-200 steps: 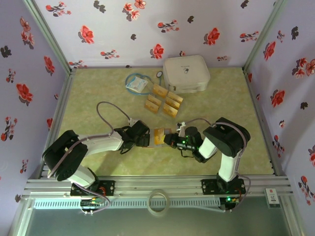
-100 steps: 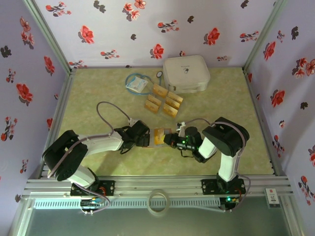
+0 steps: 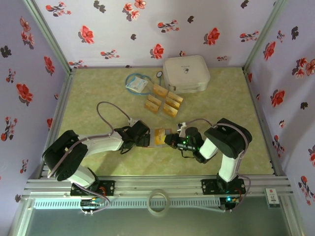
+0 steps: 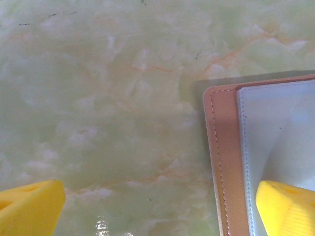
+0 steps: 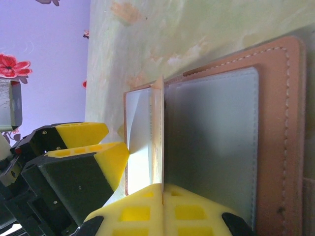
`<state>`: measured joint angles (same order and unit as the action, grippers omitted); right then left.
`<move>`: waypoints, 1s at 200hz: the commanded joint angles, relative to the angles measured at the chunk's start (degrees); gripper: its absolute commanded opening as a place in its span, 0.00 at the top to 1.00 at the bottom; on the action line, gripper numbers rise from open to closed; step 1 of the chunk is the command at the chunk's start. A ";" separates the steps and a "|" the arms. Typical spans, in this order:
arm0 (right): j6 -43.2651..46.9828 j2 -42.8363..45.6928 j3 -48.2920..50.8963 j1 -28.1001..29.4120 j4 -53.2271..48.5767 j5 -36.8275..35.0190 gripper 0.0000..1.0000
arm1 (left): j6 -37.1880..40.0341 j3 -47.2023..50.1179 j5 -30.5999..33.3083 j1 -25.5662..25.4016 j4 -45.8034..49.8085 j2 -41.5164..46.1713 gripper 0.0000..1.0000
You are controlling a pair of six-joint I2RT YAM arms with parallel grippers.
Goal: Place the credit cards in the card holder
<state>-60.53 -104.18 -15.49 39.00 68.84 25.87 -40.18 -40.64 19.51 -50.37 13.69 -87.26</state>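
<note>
Right gripper (image 5: 162,192) fingers pressed together, pinching one credit card (image 5: 158,128) on edge. The card's thin tan edge rises from between the yellow pads and stands over the open card holder (image 5: 275,123), about at the line between its two grey-blue panels. Cannot tell if the card's edge is in a slot.

Left gripper (image 4: 157,209) spread wide. One finger (image 4: 285,206) sits on the grey-blue inner panel near the holder's stitched reddish-brown border; the other is off the holder, over bare table (image 3: 98,88). In the right wrist view the left gripper's yellow tips sit just beside the standing card, on the far side of it.

From above, the holder lies flat near the front of the green marbled table, between the two grippers, which face each other across it.

The rest of the credit cards (image 3: 170,110) lie loose in a cluster further back, well apart from the holder. White rounded case (image 3: 186,73) is just behind them, near the back wall. Blue-white packet (image 3: 136,84) sits to the cluster's left. The left arm's grey cable (image 3: 106,105) loops over the table beside that arm.
</note>
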 commanded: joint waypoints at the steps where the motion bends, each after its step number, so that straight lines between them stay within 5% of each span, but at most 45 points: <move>1: 2.52 0.64 1.20 -0.25 -8.07 -2.26 1.00 | -0.93 0.75 1.32 -0.43 1.15 0.29 0.00; 200: 2.79 1.04 -0.89 1.16 -11.94 0.20 1.00 | -1.04 0.86 1.37 -0.44 0.75 0.19 0.00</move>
<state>-58.52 -102.08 -17.47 39.40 62.39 26.59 -40.38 -40.64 19.53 -50.41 13.67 -87.26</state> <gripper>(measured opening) 0.040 0.997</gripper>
